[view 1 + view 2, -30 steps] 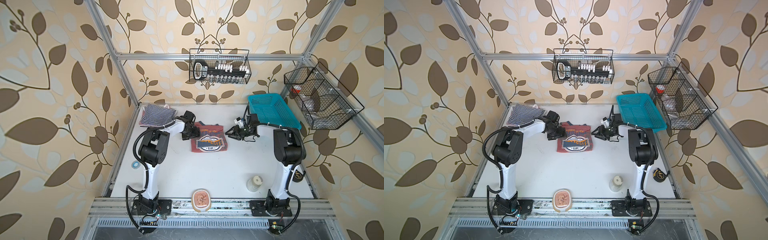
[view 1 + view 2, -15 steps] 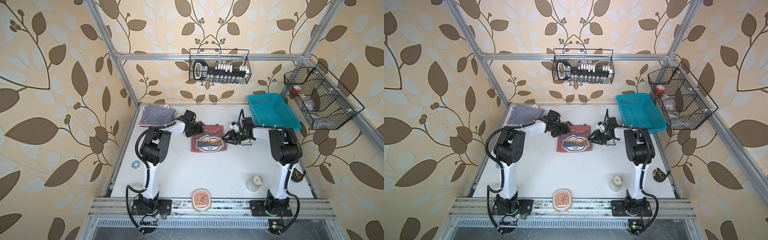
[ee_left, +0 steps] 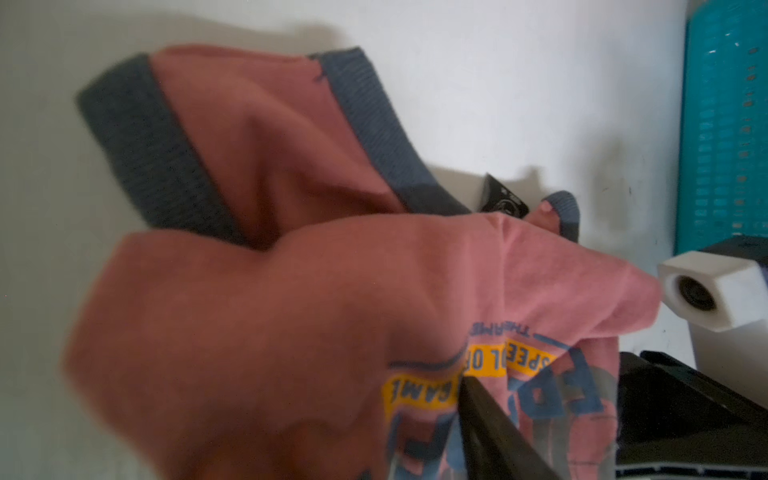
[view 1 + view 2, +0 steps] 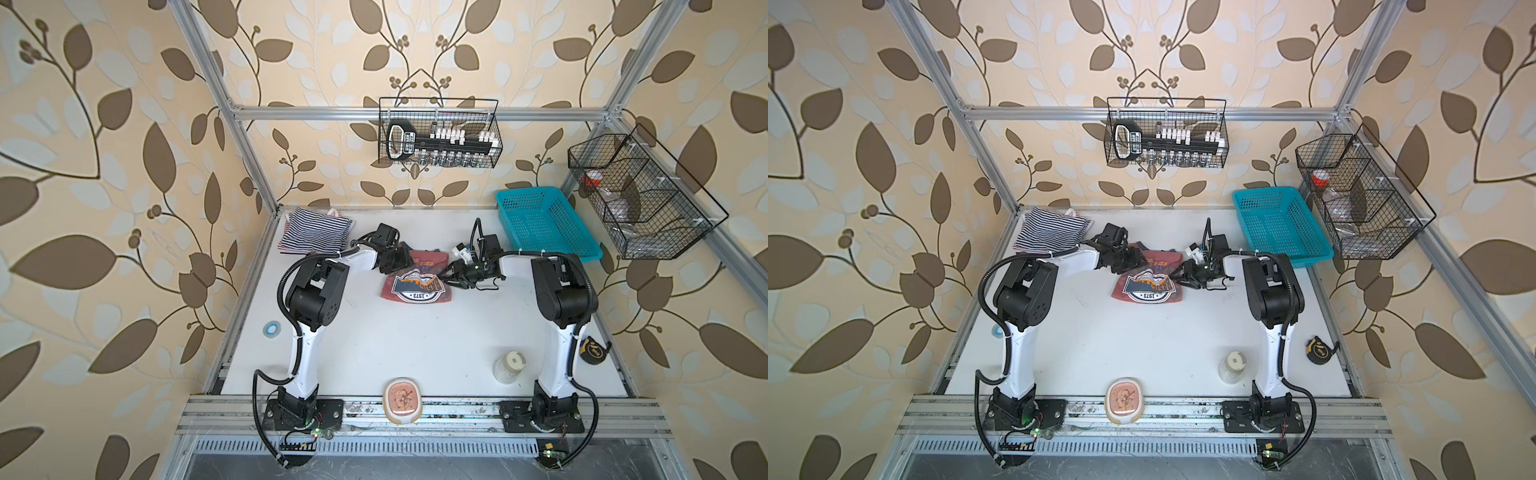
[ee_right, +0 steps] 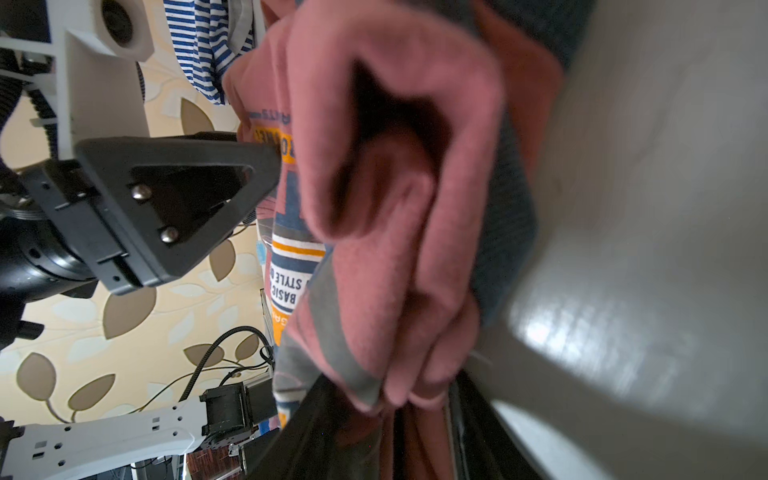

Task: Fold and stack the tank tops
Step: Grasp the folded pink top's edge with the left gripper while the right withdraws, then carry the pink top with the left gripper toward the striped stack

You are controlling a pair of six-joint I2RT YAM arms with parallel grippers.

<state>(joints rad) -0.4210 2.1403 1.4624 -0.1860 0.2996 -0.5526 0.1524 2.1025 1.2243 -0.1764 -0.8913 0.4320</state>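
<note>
Both moved inward since before, right end effector (image 4: 448, 279) pinching the dusty red tank top (image 4: 415, 289), left end effector (image 4: 409, 264) at its edge, hold I cannot tell

**White table carrying two tank tops and small items**

A white table (image 4: 415, 353) is spanning the floor of a metal frame. A navy-and-white striped tank top (image 4: 316, 235) is lying flat in the far left corner. A dusty red tank top (image 4: 415, 286) is lying rumpled at the far middle, its "1973" badge facing up. A teal basket (image 4: 540, 224) is sitting in the far right corner. A roll of blue tape (image 4: 272, 330) is lying at the left edge. A white jar (image 4: 509, 365) is standing near the front right, and a black-and-yellow tape measure (image 4: 595, 351) is lying at the right edge.
</note>
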